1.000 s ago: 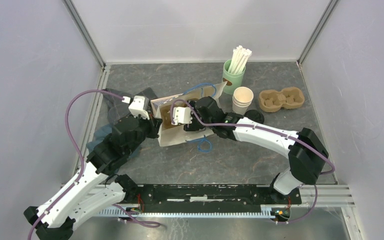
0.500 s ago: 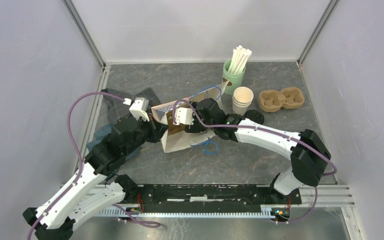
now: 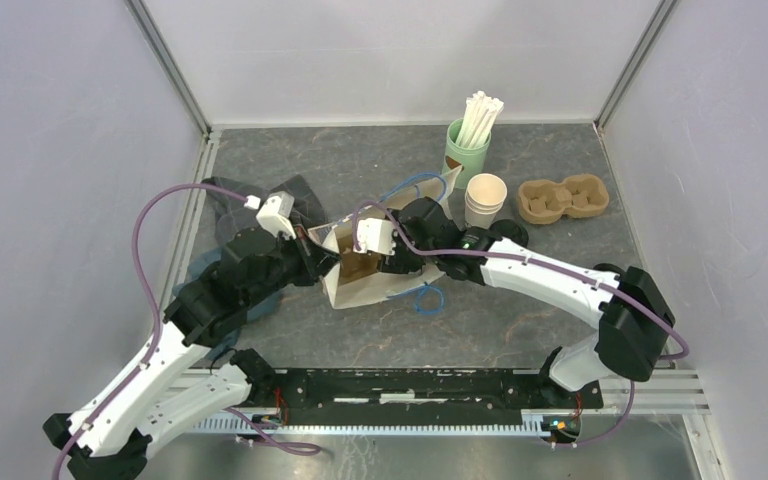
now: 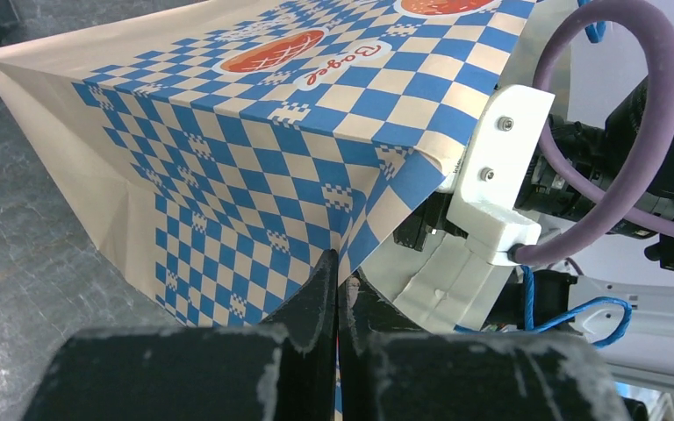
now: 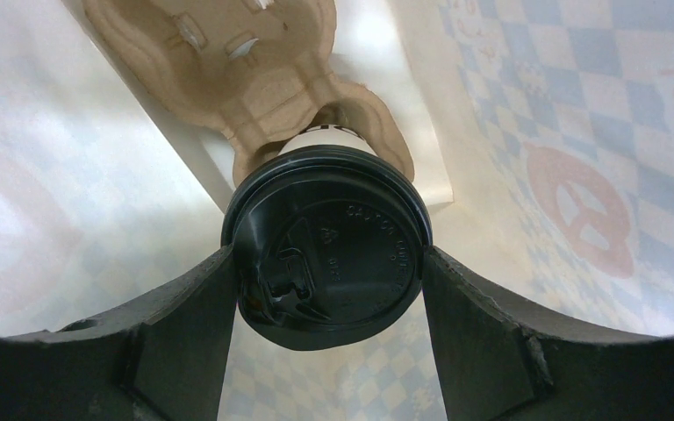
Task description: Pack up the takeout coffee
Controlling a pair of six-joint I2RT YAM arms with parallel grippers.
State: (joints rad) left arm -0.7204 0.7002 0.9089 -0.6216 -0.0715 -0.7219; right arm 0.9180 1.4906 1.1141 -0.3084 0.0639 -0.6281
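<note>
In the lower middle of your left wrist view, the left gripper [image 4: 338, 263] is pinched tight on the lower edge of the paper bag [image 4: 254, 158] (blue-and-white check, with a red oval print). The fold of paper sits between its two dark fingers. The bag slants away toward the upper left of that frame. At the right of the frame, the other arm's white wrist sits close against it.

In your right wrist view, the right gripper [image 5: 329, 272] is inside the bag. Its fingers [image 5: 184, 333] are spread wide and pressed against both sides of the black lid [image 5: 342, 228] of the takeout coffee [image 5: 329, 138]. The cup stands in the nearest pocket of a pulp carrier [image 5: 254, 70] that lies deeper in the bag, toward the top of the frame.

From above, you see the bag at the middle of the table [image 3: 360, 160], with both arms meeting at it. Further back, at the upper right, stand a stack of white cups [image 3: 485, 200] and a green cup [image 3: 463, 155] of straws [image 3: 480, 115]. A second carrier [image 3: 563, 197] lies near the stack, to its right.
</note>
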